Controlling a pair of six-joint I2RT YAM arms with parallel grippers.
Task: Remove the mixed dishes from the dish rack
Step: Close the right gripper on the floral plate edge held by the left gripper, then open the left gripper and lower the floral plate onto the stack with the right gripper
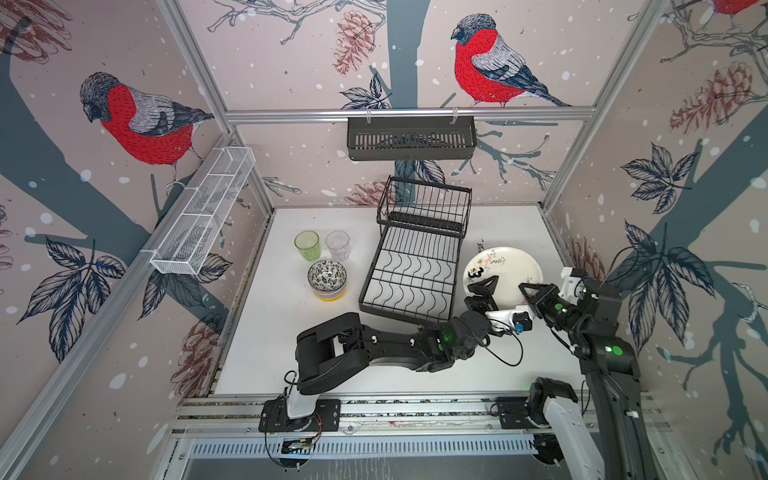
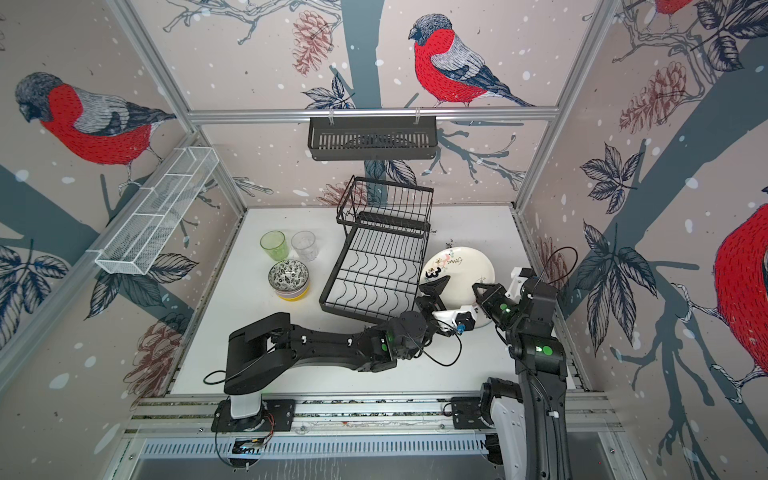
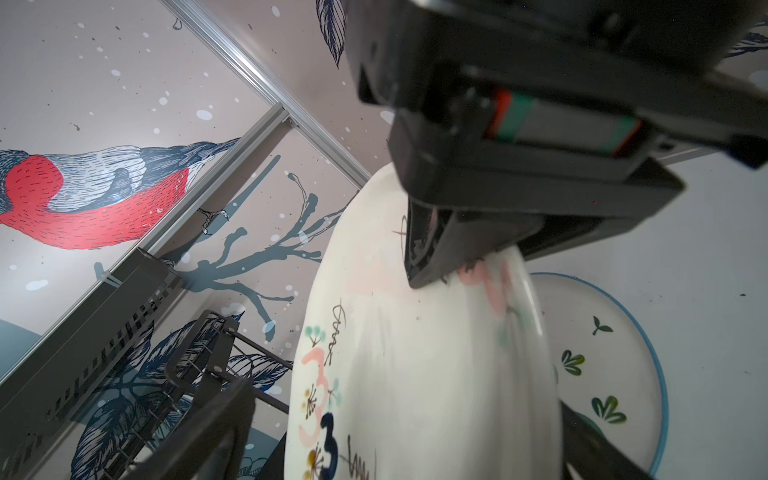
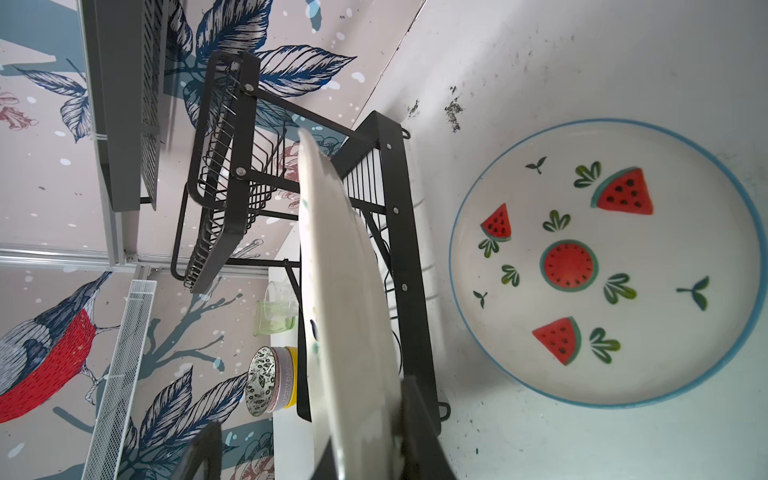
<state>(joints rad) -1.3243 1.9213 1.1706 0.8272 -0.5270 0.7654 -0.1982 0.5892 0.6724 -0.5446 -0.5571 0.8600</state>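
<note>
A cream plate (image 1: 505, 266) (image 2: 457, 266) painted with a "3" hangs tilted above the table, right of the dish rack (image 1: 403, 314) (image 2: 361, 309), which holds nothing. My right gripper (image 1: 524, 287) (image 4: 374, 457) is shut on the plate's near rim (image 4: 345, 311). My left gripper (image 1: 482, 293) (image 3: 395, 453) is open, its fingers straddling the plate's left rim (image 3: 415, 374) without touching. A white fruit-patterned plate (image 4: 582, 266) (image 3: 602, 374) lies flat on the table beneath. A green glass (image 1: 307, 245), a clear glass (image 1: 338, 245) and stacked bowls (image 1: 327, 276) stand left of the rack.
A black slotted basket (image 1: 411, 133) hangs on the back wall and a long white mesh basket (image 1: 203, 212) on the left wall. My left arm (image 1: 374, 345) stretches across the table's front, close to the rack's near corner.
</note>
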